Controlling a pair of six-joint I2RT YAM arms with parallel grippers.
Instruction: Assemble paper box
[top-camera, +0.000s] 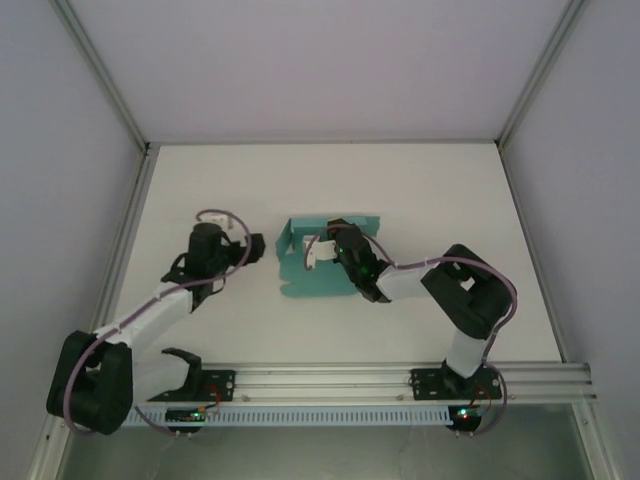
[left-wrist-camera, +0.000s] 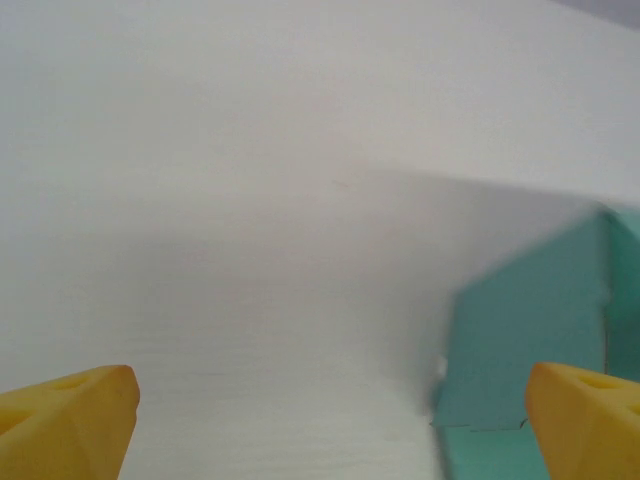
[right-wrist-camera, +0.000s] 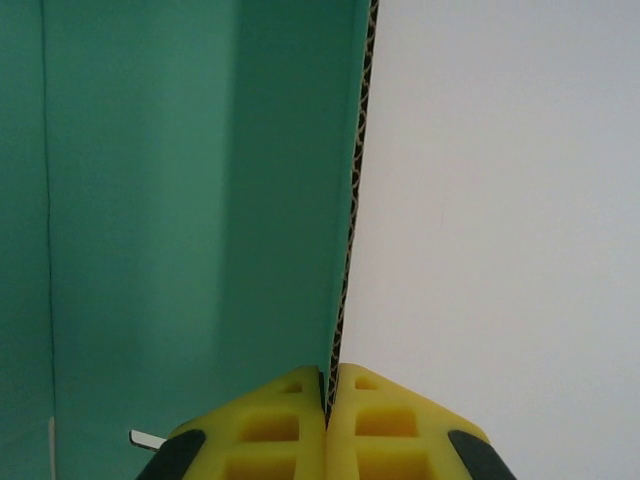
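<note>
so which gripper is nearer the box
Right. The right gripper is shut on a raised wall of the box; the left gripper is open, just off its left side.

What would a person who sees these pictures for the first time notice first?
The teal-green paper box, partly folded, stands out at the middle of the white table. The jaws of the right arm are shut on the corrugated edge of one upright wall, seen close in the right wrist view. The jaws of the left arm stand wide open just left of the box, holding nothing.
</note>
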